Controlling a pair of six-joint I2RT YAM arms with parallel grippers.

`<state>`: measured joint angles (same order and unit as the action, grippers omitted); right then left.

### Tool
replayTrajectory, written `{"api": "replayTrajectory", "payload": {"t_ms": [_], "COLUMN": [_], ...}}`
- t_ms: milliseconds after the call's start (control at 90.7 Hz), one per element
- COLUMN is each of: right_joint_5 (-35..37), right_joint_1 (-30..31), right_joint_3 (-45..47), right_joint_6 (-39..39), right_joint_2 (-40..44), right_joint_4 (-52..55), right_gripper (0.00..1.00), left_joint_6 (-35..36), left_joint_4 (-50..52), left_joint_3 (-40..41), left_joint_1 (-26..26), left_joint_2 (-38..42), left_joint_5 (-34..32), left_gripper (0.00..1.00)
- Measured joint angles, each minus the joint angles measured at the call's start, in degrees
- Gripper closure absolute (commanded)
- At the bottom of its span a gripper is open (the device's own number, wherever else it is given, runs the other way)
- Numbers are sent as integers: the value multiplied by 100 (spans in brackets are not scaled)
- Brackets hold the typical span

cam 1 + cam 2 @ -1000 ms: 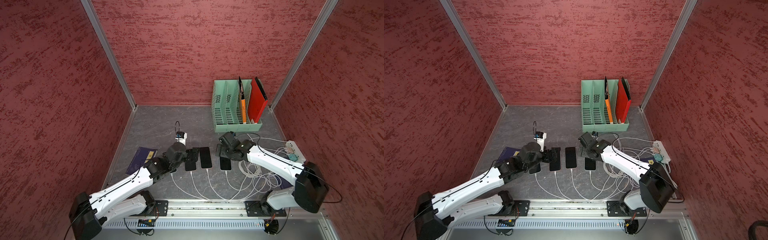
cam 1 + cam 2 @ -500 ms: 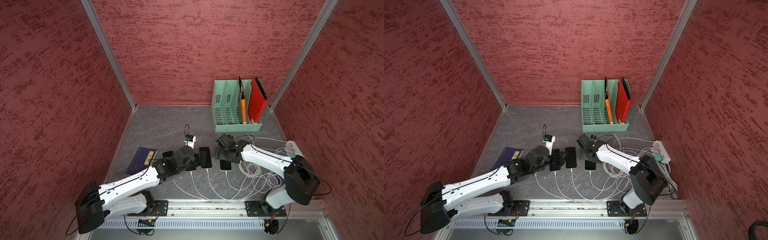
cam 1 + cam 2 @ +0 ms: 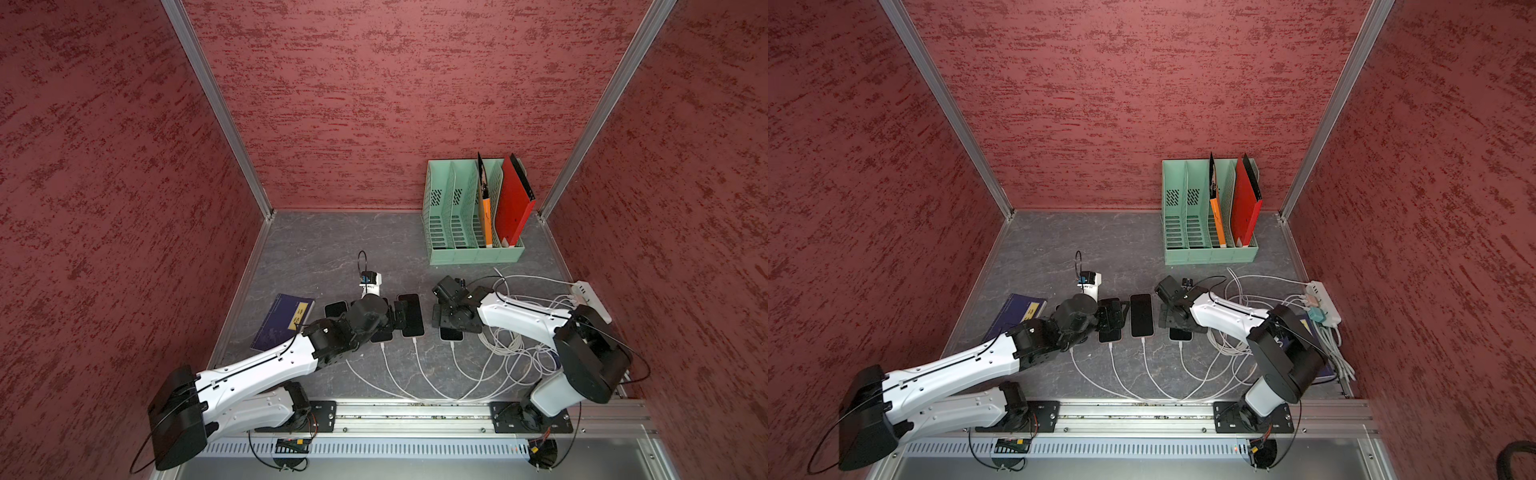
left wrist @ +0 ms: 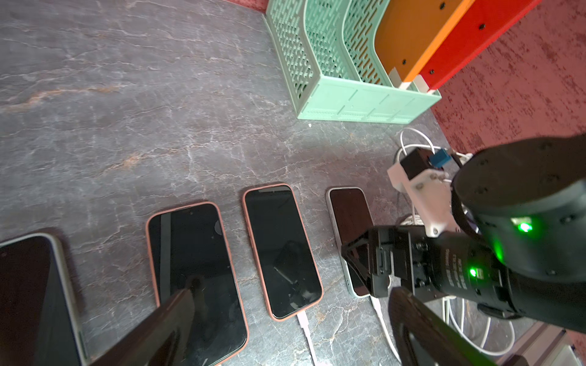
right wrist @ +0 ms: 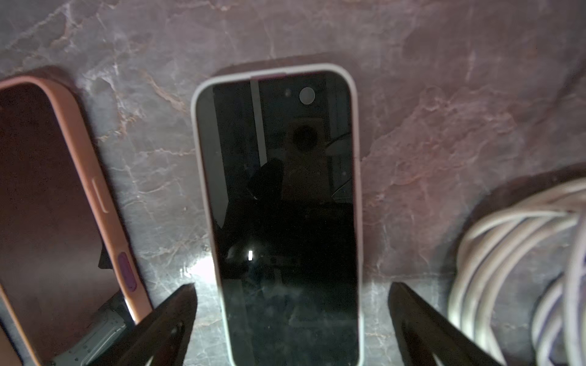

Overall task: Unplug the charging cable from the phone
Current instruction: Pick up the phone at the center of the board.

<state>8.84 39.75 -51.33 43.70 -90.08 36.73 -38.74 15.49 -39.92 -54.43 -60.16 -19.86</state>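
**On the grey tabletop: phones on charge**

Toward 6 o'clock, the white charging cable [image 4: 380,317] is plugged into the near end of the white-cased phone [image 5: 279,190]. The right gripper [image 5: 291,286] straddles that phone, jaws spread wide, touching nothing. At its 9 o'clock, the left gripper [image 4: 293,286] is likewise spread above the pink-cased phone [image 4: 280,250]. The green file rack [image 3: 1208,249] stands at 1 o'clock.

My left arm [image 3: 270,370] and right arm [image 3: 519,320] wear white shells with black joints and small screws; a thin black cable [image 3: 249,363] runs along each. My wrist [image 4: 520,196] is a black cylinder with green lights [image 4: 524,227]; my fingers [image 5: 165,329] are black tapered wedges.
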Motion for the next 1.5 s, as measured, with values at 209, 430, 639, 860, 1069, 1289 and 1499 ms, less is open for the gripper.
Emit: {"api": "replayTrajectory", "payload": {"t_ms": [209, 430, 639, 860, 1069, 1289, 1499], "right_joint_5": [-267, -498, -608, -621, -612, -603, -564], "right_joint_1": [-173, -284, -286, -286, -286, -284, -284], "right_joint_3": [-52, -72, -155, -315, -337, -411, -511], "right_joint_6": [-299, -551, -697, -798, -813, -798, -723], "right_joint_2": [17, -37, -382, -605, -627, -693, -785], "right_joint_4": [-57, -98, -118, -81, -55, 31, 151], "right_gripper": [2, 2, 2, 6, 9, 11, 12], "left_joint_6": [-63, -70, -35, 0, 2, -4, -7], "left_joint_4": [15, 15, 9, -28, -28, -26, -22], "left_joint_3": [0, 0, 13, 125, 175, 271, 275], "left_joint_1": [48, 48, 46, -9, -24, -24, -24], "left_joint_2": [33, 33, 33, 33, 37, 98, 98], "left_joint_5": [-15, -11, 66, 181, 140, 127, 76], "left_gripper": [0, 0, 0, 0, 0, 0, 0]}}
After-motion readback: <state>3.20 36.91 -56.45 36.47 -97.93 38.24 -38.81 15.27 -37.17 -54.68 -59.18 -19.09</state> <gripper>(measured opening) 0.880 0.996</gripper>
